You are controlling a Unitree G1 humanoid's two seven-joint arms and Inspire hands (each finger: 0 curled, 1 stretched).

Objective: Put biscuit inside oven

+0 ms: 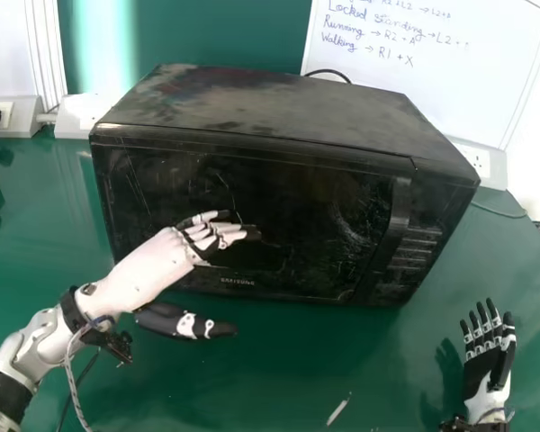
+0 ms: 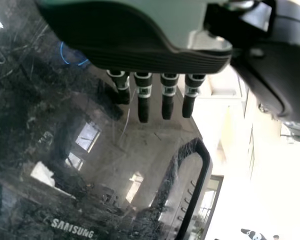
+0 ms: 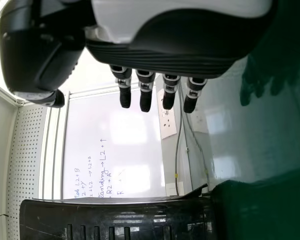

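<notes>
Microwave oven, black, boxy and scuffed [image 1: 270,103], stands on the glossy green tabletop [image 1: 279,364] in the middle of the scene, its front towards the near side and its dark, glassy door [image 1: 310,211] closed. The upright black handle [image 1: 398,220] runs down the right part of the door, with the panel of slim buttons [image 1: 414,250] just to the right of it. The robot's left hand [image 1: 182,254], with a white back and black fingertips, is in front of the left-to-middle part of the door, reaching across from the near left; whether it touches the glass, I cannot tell. Its fingers [image 2: 143,107] are nearly straight, side by side with small gaps between them, and the black thumb [image 1: 175,320] sits well apart, nearer the table. They pinch nothing. The robot's right hand [image 1: 486,373], black and white, is at the near right, well apart from the oven. Its fingers [image 3: 146,100] are straight, slightly spread and pointing towards the far side, with the thumb apart from them and nothing held. A slim pale sliver [image 1: 338,410] shows on the near part of the tabletop, between the hands; whether it is an object or a glint, I cannot tell. At the far side, a whiteboard with blue handwriting [image 1: 441,67] stands behind the oven, and a thin black cable [image 1: 328,72] curves up at the oven's far edge.
</notes>
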